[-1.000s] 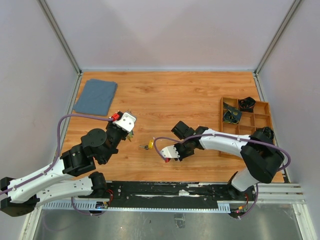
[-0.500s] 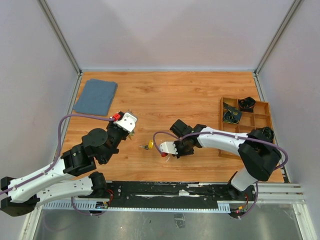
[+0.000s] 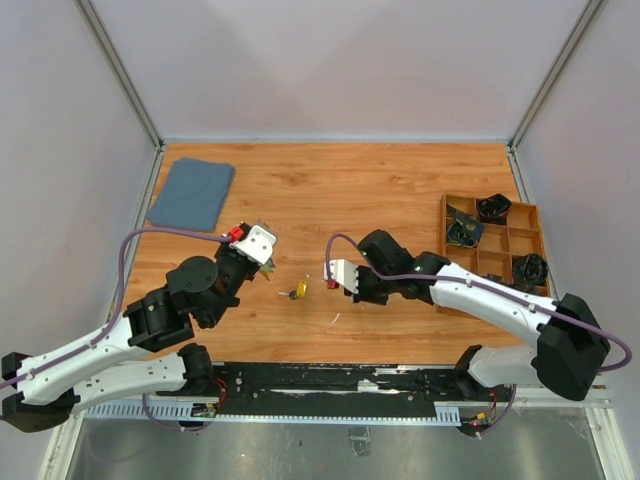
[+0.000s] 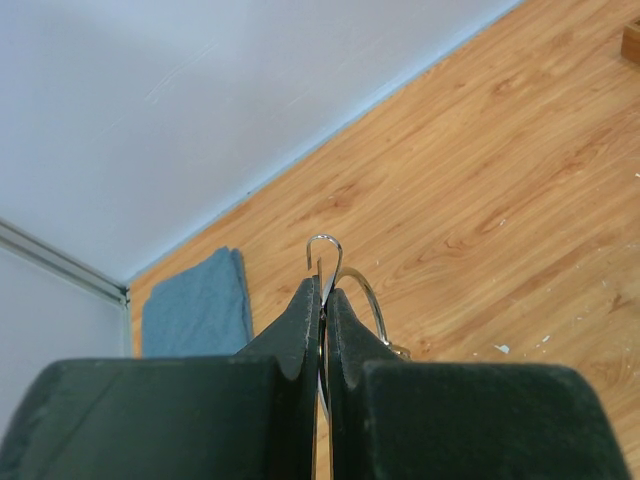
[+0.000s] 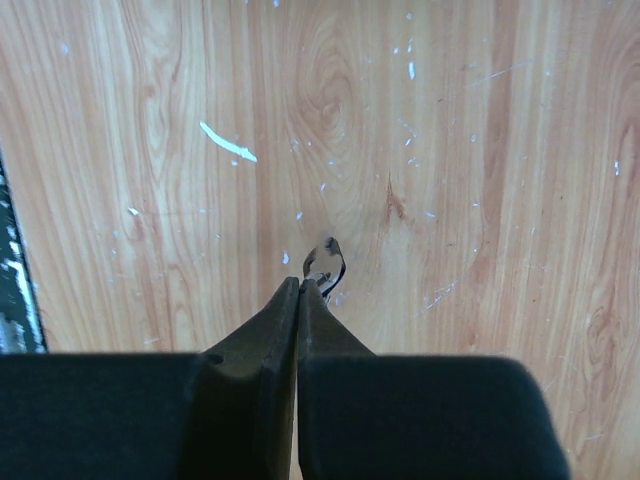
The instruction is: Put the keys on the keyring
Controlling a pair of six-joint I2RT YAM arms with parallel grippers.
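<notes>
Left jaws clamped on thin round silver wire keyring (image 4: 322, 238). Right jaws pinch small silver key (image 5: 325, 262) by its edge. Risk: shallow pinch, key twists or drops.

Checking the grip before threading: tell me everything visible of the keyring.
The keyring is a thin, shiny silver wire loop, metal by its look. It is pinched between the shut jaws of the left gripper, over the wooden table. A narrow bend pokes up past the jaw tips and a wider arc curves off to the side; the rest is hidden behind the jaws.
</notes>
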